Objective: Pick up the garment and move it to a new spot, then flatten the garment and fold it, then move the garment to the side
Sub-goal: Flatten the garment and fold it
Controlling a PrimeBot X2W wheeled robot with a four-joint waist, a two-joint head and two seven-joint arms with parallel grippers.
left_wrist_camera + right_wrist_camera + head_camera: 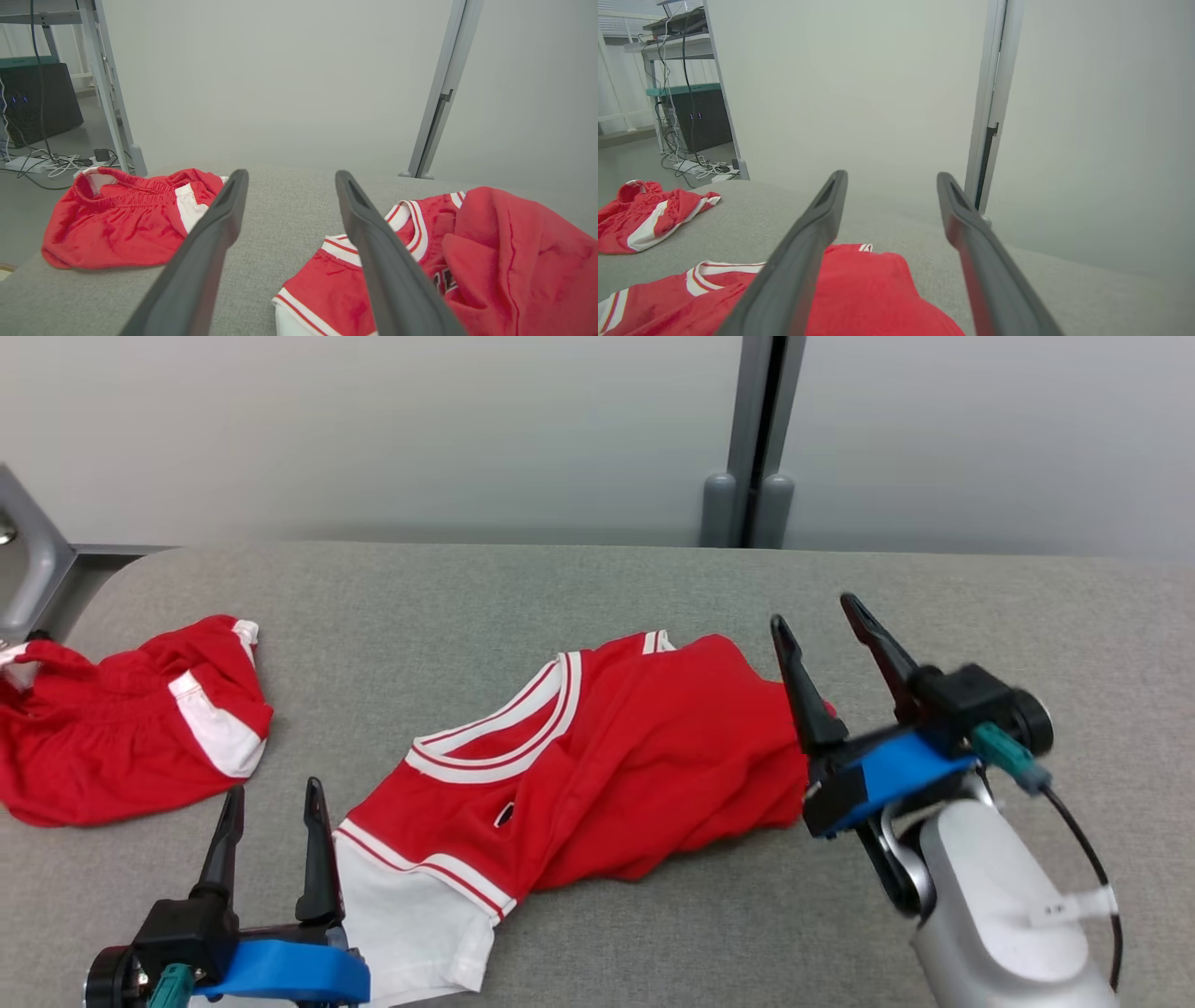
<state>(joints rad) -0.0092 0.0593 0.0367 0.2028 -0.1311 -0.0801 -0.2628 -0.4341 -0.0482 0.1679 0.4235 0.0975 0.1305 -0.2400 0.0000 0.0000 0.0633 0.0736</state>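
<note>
A red basketball jersey (pixel 616 756) with white striped trim lies rumpled on the grey padded table (pixel 597 588), near the middle, running slantwise from the near left toward the far right; its neckline faces the far left, a white panel sits at its near-left end, and its right half is bunched into folds; a small dark mark shows on the chest, too small to read. The left gripper (pixel 274 791) stands at the near left of the head view, its two dark fingers spread wide with nothing between them; its inner finger is just beside the jersey's white end, and whether it touches the cloth cannot be told; in the left wrist view bare table shows in the gap between the fingers, with the jersey to one side. The right gripper (pixel 812 611) is at the jersey's right end, tilted, its fingers likewise wide apart and gripping nothing; one finger crosses the jersey's edge in the head view, while the right wrist view shows red cloth below the fingers, and contact cannot be judged. A pair of red shorts (pixel 112 737) with white side panels lies crumpled at the table's left edge, well apart from the jersey; behind the table stands a pale wall with a grey post (pixel 761 439).
</note>
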